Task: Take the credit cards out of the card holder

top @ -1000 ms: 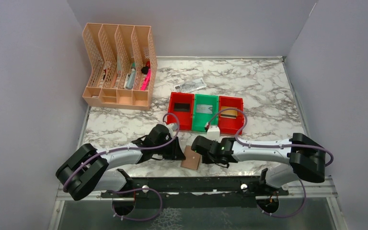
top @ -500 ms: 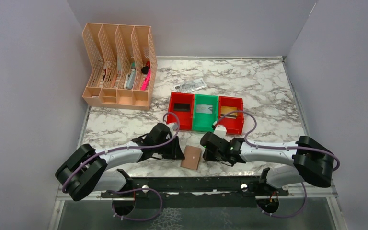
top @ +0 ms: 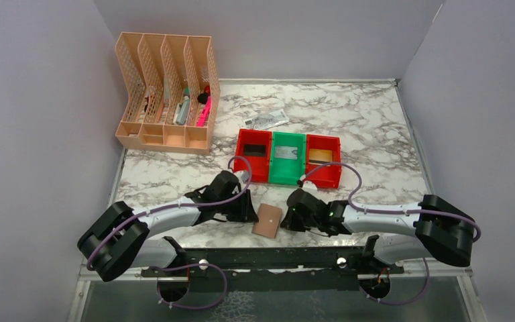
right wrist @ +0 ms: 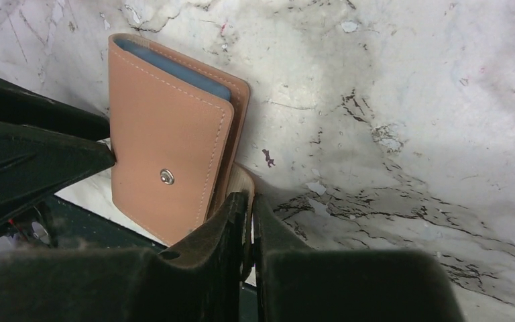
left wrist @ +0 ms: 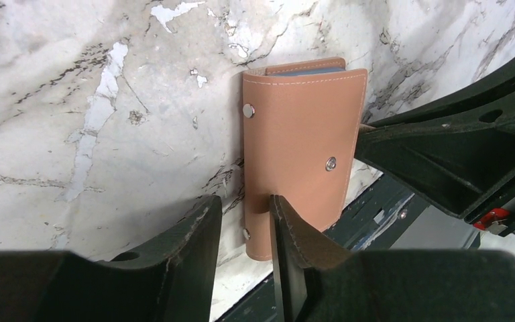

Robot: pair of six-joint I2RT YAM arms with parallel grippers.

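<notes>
The tan card holder lies folded shut on the marble near the front edge, between my two grippers. It also shows in the left wrist view and the right wrist view, with a blue-grey inner edge peeking out. My left gripper is at its left edge, jaws slightly apart and holding nothing. My right gripper is at its right edge, pinched on a tan flap of the holder. A dark card, a silver card and a gold card lie in the bins.
Two red bins flank a green bin just behind the grippers. A crumpled paper note lies farther back. A peach file organizer stands at the back left. A black rail runs along the front edge.
My right gripper has turned a little and closed further at the holder's right edge. The holder and my left gripper have barely moved.
</notes>
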